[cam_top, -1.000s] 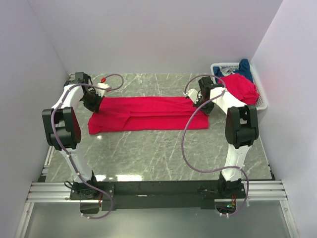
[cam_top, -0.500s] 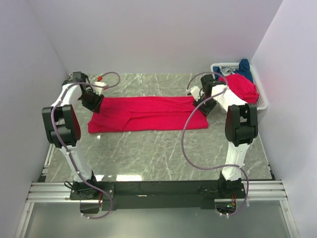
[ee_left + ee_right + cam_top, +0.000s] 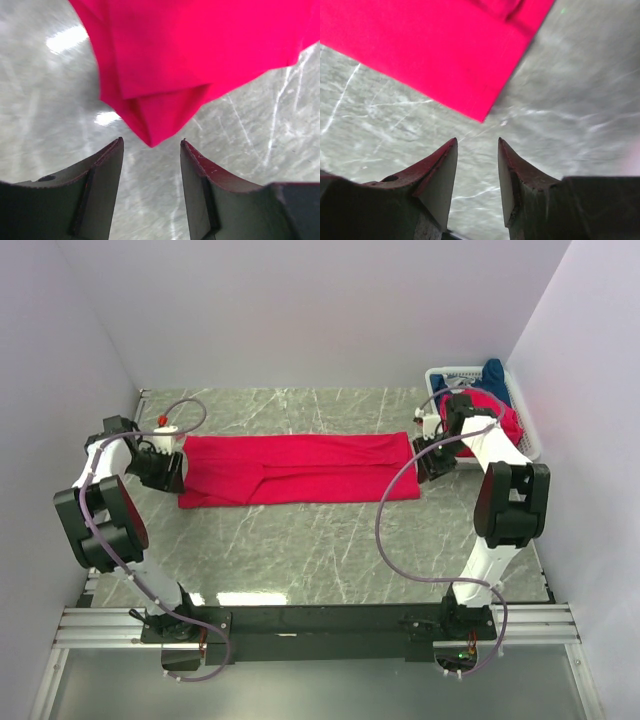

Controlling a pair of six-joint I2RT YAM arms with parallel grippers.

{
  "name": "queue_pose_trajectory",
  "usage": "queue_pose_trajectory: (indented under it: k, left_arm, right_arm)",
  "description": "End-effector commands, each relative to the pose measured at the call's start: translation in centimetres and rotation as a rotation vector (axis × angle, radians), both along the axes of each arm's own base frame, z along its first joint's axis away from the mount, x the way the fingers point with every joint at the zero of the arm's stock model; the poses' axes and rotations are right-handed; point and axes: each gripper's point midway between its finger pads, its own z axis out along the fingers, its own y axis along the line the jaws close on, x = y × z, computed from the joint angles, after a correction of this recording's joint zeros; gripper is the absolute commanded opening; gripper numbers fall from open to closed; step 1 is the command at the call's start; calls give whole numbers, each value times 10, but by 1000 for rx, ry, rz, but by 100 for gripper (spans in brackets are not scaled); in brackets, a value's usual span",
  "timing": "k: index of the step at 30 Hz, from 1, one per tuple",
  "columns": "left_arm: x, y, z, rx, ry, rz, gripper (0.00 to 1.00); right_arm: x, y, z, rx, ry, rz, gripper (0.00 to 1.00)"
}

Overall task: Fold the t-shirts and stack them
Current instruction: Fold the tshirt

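Observation:
A bright red t-shirt [image 3: 300, 468] lies folded into a long strip across the middle of the table. My left gripper [image 3: 172, 471] hovers just off its left end, open, with only bare table between the fingers; a folded corner of the red t-shirt [image 3: 155, 120] lies just ahead of my left gripper [image 3: 151, 142]. My right gripper [image 3: 428, 462] is off the strip's right end, open and empty; a corner of the red t-shirt [image 3: 482, 107] sits just ahead of my right gripper [image 3: 477, 141]. Another red t-shirt [image 3: 488, 418] and a dark blue one [image 3: 493, 375] are piled in the basket.
The white mesh basket [image 3: 530, 445] stands at the back right corner against the wall. Grey marble table [image 3: 320, 550] stretches in front of the strip. Walls close in on the left, back and right.
Both grippers have let go of the strip's ends, opened, and pulled outward: the left arm to the left, the right arm to the right. The red t-shirt lies flat where it was.

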Motion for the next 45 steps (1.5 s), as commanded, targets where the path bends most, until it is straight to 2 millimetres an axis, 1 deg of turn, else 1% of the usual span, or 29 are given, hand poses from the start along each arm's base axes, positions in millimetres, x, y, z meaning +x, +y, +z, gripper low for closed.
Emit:
queue_pose_trajectory:
  k: [1, 5, 10, 13, 17, 20, 24, 25, 27, 28, 29, 30, 31, 32, 33, 34, 38, 39, 41, 43, 44, 45]
  left_arm:
    - [2, -9, -4, -80, -11, 22, 54]
    - [3, -9, -17, -104, 27, 36, 53]
    - [2, -12, -26, -125, 46, 42, 50]
    - [-2, -13, -32, -129, 64, 41, 48]
    - [-8, -13, -40, -124, 81, 42, 48]
    - [-9, -14, -43, -127, 84, 41, 48]
    - [-12, -16, -46, -134, 90, 43, 48]
    - [-13, -17, -48, -140, 95, 46, 47]
    - [-14, -18, -49, -145, 100, 45, 42]
    - [-14, -19, -49, -149, 100, 45, 35]
    - [-15, -20, -49, -154, 102, 44, 30]
    - [-15, -20, -49, -155, 105, 45, 26]
    - [-16, -19, -49, -153, 108, 47, 16]
    - [-17, -19, -49, -152, 112, 47, 12]
    - [-20, -17, -49, -150, 120, 48, 6]
    - [-22, -14, -49, -136, 124, 54, 1]
    - [-33, 4, -46, -100, 149, 93, 1]
    - [-38, 10, -46, -92, 155, 101, 1]
    - [-49, 16, -46, -63, 169, 110, 1]
    - [-58, 18, -46, -47, 173, 105, 1]
    - [-65, 14, -49, -55, 192, 99, 1]
    - [-69, 11, -49, -61, 196, 96, 1]
  right_arm:
    - [0, 14, -3, 78, 4, -74, 46]
    - [4, 13, -15, 84, 16, -99, 47]
    - [5, 15, -30, 91, 53, -112, 47]
    - [4, 16, -36, 95, 73, -120, 47]
    - [3, 16, -43, 99, 94, -133, 47]
    - [-1, 19, -49, 116, 122, -137, 47]
    - [-8, 18, -56, 107, 152, -147, 49]
    - [-8, 18, -57, 102, 153, -145, 50]
    - [-11, 17, -59, 96, 161, -144, 49]
    - [-12, 16, -60, 93, 164, -146, 46]
    - [-13, 15, -61, 91, 166, -145, 43]
    - [-12, 14, -61, 83, 168, -147, 38]
    - [-13, 13, -62, 78, 173, -145, 32]
    - [-13, 12, -62, 71, 172, -142, 20]
    - [-12, 10, -62, 59, 168, -141, 14]
    - [-11, 4, -64, 24, 161, -145, 1]
    - [-17, -11, -60, -50, 151, -147, 0]
    - [-19, -15, -60, -66, 149, -139, 0]
    - [-23, -22, -55, -96, 140, -134, 0]
    - [-32, -23, -56, -108, 155, -114, 0]
    - [-36, -22, -55, -100, 160, -108, 0]
    - [-43, -21, -56, -98, 182, -94, 0]
